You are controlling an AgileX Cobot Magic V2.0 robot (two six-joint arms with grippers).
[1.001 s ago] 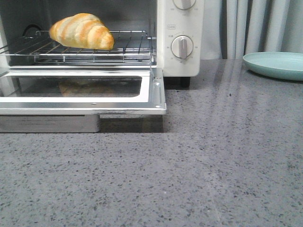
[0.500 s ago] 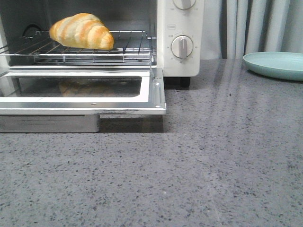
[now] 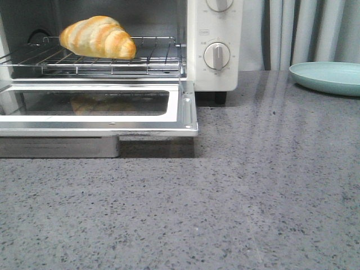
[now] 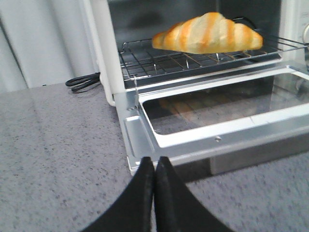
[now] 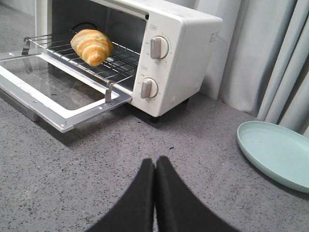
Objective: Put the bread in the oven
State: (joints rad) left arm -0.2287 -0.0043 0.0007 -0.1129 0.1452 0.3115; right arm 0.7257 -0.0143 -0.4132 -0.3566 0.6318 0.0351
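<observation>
With the door (image 3: 98, 109) folded down, the bread (image 3: 98, 37), glossy golden-orange with cream stripes, lies on the wire rack (image 3: 152, 56) inside the oven (image 3: 216, 73). Left gripper (image 4: 154, 166) and right gripper (image 5: 155, 166) both pinched closed, empty. Teal plate (image 3: 329, 76) far right.

Grey countertop (image 3: 253, 185): oven (image 3: 214, 34), teal plate (image 3: 329, 76).

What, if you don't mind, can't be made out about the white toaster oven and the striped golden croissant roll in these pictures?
- Front view: white toaster oven cut by the top and left edges; top dial half gone.
- All views: dial markings too small to read.
- Left wrist view: oven's dials cut off by the edge.
- Striped golden croissant roll: underside hidden; wire rack contact unclear.
</observation>
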